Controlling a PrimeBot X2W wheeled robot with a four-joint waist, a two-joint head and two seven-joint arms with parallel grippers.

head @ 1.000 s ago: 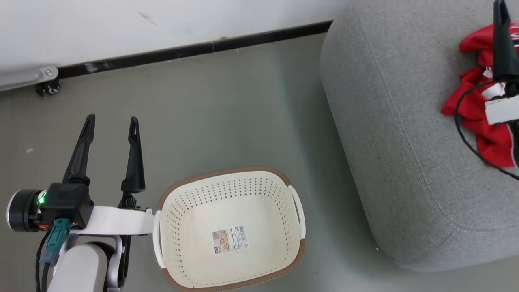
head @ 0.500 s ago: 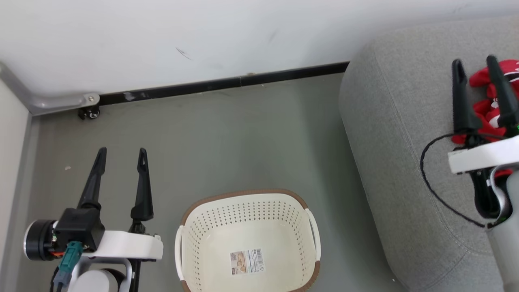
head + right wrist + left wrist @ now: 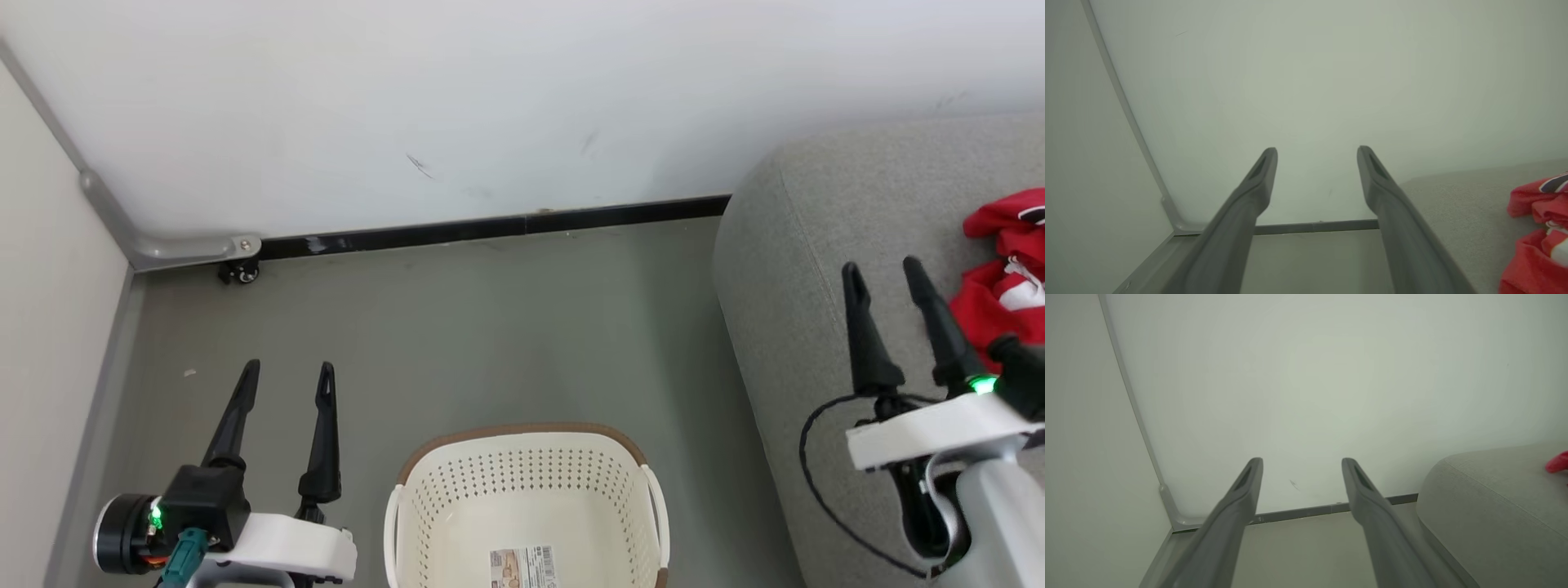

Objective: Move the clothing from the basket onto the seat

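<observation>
I saw the clothing [image 3: 1008, 269] heaped on the seat [image 3: 816, 245] at the far right; the basket [image 3: 522, 482] stood on the floor [image 3: 490, 327] to its left; my left gripper [image 3: 290, 367] hung left of the basket, fingers spread, gripping nothing; my right gripper [image 3: 880, 265] hovered over the seat, just left of the clothing, spread likewise.

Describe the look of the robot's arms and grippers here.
The left gripper and right gripper each have two long, tapering black fingers with a slot near the tip, mounted on a white wrist bracket with a green light. A teal plug hangs at the left wrist; a thin black cable loops from the right.
</observation>
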